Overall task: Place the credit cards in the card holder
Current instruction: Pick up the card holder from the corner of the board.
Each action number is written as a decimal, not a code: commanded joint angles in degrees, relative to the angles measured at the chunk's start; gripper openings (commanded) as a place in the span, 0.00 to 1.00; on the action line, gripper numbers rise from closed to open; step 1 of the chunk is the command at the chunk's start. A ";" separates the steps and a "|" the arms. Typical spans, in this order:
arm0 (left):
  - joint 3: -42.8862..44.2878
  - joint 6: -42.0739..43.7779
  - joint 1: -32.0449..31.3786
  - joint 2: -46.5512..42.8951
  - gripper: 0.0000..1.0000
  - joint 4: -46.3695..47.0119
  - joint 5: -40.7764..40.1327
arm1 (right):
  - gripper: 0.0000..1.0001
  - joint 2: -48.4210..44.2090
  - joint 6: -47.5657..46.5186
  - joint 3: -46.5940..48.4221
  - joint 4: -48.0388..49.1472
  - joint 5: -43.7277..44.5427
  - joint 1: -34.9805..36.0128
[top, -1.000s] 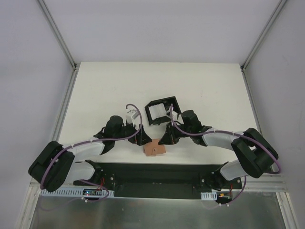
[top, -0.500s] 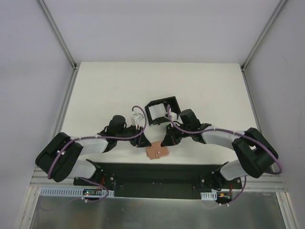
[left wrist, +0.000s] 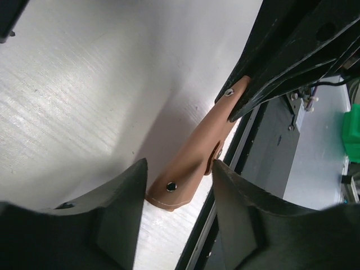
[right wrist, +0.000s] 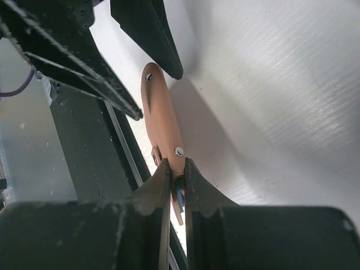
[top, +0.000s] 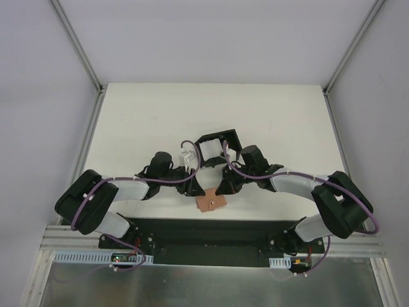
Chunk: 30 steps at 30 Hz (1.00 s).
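Note:
The tan card holder (top: 211, 203) lies near the table's front edge between my two grippers. In the right wrist view my right gripper (right wrist: 177, 171) is shut on one end of the card holder (right wrist: 160, 118), and a thin blue card edge (right wrist: 179, 196) shows between the jaws inside it. In the left wrist view my left gripper (left wrist: 180, 194) is open, its fingers on either side of the card holder's other end (left wrist: 194, 163), not pressing it. In the top view the left gripper (top: 195, 186) and the right gripper (top: 221, 189) flank the holder. No other cards show.
A black box frame with white pieces (top: 215, 148) stands just behind the grippers. The black base rail (top: 204, 231) runs along the table's near edge, right beside the card holder. White table (top: 211, 115) stretches behind.
My left arm has swung right, bringing its open gripper up to the card holder's left end. The right gripper has held its grip; the holder has shifted slightly.

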 commanded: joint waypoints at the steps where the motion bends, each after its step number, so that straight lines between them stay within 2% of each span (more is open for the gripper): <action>1: 1.99 1.35 0.06 2.37 0.43 2.43 4.32 | 0.07 -1.74 -2.48 2.20 1.14 0.01 -0.25; 4: 1.03 1.00 0.06 2.02 0.34 2.96 4.85 | 0.08 -1.75 -2.57 2.63 1.14 0.98 -0.24; 7: 0.41 0.47 0.06 0.79 0.17 3.23 4.33 | 0.09 -1.74 -2.22 2.99 0.96 2.73 -0.33; 9: 0.41 0.38 0.06 0.62 0.05 3.05 4.06 | 0.14 -1.83 -1.26 2.81 1.05 4.40 -0.51; 10: 0.50 0.29 0.06 0.79 0.00 2.70 3.80 | 0.20 -2.09 -0.47 2.81 0.96 5.63 -0.51; 13: 0.23 -0.15 0.06 0.97 0.00 2.44 2.31 | 0.32 -4.72 1.38 2.20 -0.53 10.54 -1.12; 14: -0.03 -0.41 0.06 0.97 0.00 2.35 1.61 | 0.46 -6.39 2.08 1.67 -1.40 13.61 -1.39; 17: -0.56 -0.94 0.06 0.53 0.00 1.30 -0.93 | 0.56 -12.53 3.91 -0.17 -4.30 18.27 -1.91; 19: -0.91 -1.20 0.06 0.27 0.00 1.12 -2.43 | 0.57 -16.75 5.51 -1.75 -4.75 19.09 -1.92; 22: -0.91 -1.82 0.06 0.35 0.00 0.33 -4.81 | 0.57 -18.44 10.59 -4.12 -2.48 17.24 -1.22; 30: -0.03 -3.49 -0.03 2.02 0.00 -1.60 -9.12 | 0.55 -10.02 21.24 -7.03 7.89 19.79 6.86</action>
